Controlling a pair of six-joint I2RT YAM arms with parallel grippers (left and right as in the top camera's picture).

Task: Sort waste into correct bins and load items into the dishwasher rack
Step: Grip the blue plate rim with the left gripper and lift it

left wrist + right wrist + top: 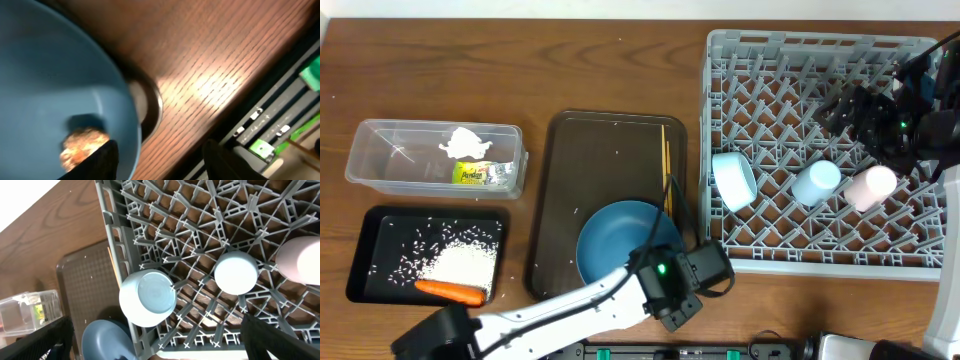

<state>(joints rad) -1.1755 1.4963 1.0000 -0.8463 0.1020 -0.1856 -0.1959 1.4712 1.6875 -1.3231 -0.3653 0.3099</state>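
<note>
The large blue plate (pixel 620 240) lies at the near end of the brown serving tray (pixel 570 180). My left gripper (pixel 692 268) is at the plate's right rim. In the left wrist view the plate (pixel 50 90) holds a small brown food lump (pixel 82 142); the gripper (pixel 160 165) straddles the rim, one finger (pixel 105 160) over the plate, the other (pixel 220 160) apart from it. The chopsticks (pixel 666 165) lie on the tray. The grey rack (pixel 790 60) holds the white-blue bowl (pixel 733 180), light blue cup (pixel 817 183) and pink cup (pixel 871 187). My right gripper (pixel 850 110) hovers wide open above the rack.
A clear tub (pixel 380 165) at the left holds the crumpled wrapper (pixel 465 142) and the green-yellow packet (pixel 475 173). The black tray (pixel 380 240) below it holds rice (pixel 455 262) and the carrot (pixel 450 291). The table's front edge is just beyond the left gripper.
</note>
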